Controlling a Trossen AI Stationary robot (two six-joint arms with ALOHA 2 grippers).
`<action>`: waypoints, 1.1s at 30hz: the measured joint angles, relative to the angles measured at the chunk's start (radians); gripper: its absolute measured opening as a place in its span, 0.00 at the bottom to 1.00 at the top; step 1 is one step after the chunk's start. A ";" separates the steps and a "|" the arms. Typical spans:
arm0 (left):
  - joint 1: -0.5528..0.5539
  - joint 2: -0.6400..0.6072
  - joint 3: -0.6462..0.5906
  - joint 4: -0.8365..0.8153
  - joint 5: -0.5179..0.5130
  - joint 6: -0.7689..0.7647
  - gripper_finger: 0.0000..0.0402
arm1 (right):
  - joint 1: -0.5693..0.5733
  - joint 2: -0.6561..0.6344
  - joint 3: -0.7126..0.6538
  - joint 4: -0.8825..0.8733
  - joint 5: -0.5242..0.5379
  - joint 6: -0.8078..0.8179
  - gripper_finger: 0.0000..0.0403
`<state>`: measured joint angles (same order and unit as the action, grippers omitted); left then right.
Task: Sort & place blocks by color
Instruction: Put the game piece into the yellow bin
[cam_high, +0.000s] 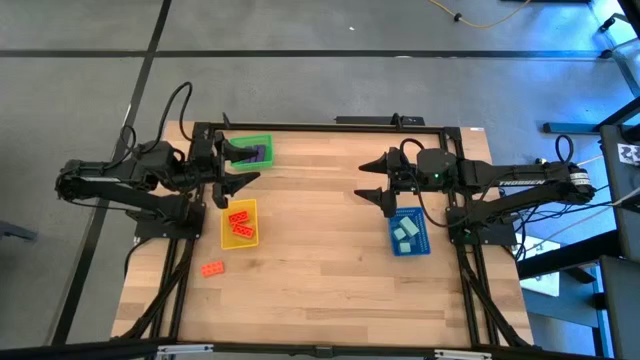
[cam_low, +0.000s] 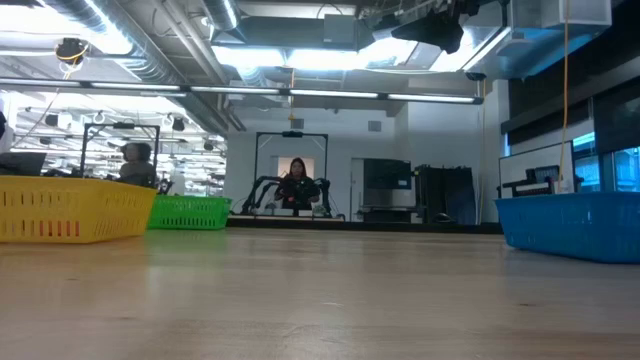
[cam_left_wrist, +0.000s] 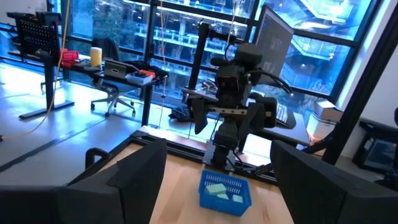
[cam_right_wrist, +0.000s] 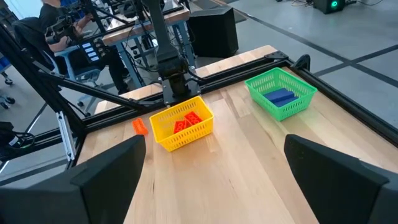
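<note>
Spanning most of the high view, the wooden counter (cam_high: 330, 270) carries three trays and one stray block. The left arm reaches in over the counter's left edge near the far corner, its left gripper (cam_high: 235, 166) spread wide with nothing between the fingers. The right arm comes in over the right edge, its right gripper (cam_high: 378, 182) likewise spread and empty, near the far edge.

The green tray (cam_high: 262, 141) sits at the far left corner, partly covered from above by the left gripper; purple blocks (cam_high: 260, 154) lie in it, and how many cannot be made out. In the right wrist view these same blocks (cam_right_wrist: 280, 96) look blue. Just nearer along the left edge lies the yellow tray (cam_high: 239, 238) with orange-red blocks (cam_high: 240, 224) inside. The blue tray (cam_high: 407, 243) rests by the right edge, holding light teal blocks (cam_high: 406, 231).

One orange-red block (cam_high: 211, 268) lies loose on the counter near the left edge, just beside the yellow tray on its near side.

The low view shows mainly the tray walls: yellow (cam_low: 70, 210), green (cam_low: 190, 212), and blue (cam_low: 570, 225) cut off at the picture's edge; the contents are mostly hidden there, with some red showing through the yellow tray's slots, and the loose block is not seen. A person (cam_low: 297, 185) sits far behind in the room.
</note>
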<state>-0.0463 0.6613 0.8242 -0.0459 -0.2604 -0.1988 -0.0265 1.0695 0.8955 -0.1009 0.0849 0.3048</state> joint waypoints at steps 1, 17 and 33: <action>0.000 0.000 0.000 -0.001 0.000 0.000 0.69 | 0.000 0.000 0.000 0.000 0.000 0.000 0.96; -0.002 0.016 0.007 -0.053 0.019 -0.019 0.68 | 0.000 0.000 0.000 0.000 0.001 0.004 0.96; -0.455 0.321 0.062 -0.933 0.176 -0.573 0.68 | 0.000 0.000 0.000 0.000 -0.006 0.031 0.96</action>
<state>-0.5017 0.9822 0.8865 -0.9787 -0.0840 -0.7721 -0.0269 1.0695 0.8955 -0.1013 0.0784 0.3359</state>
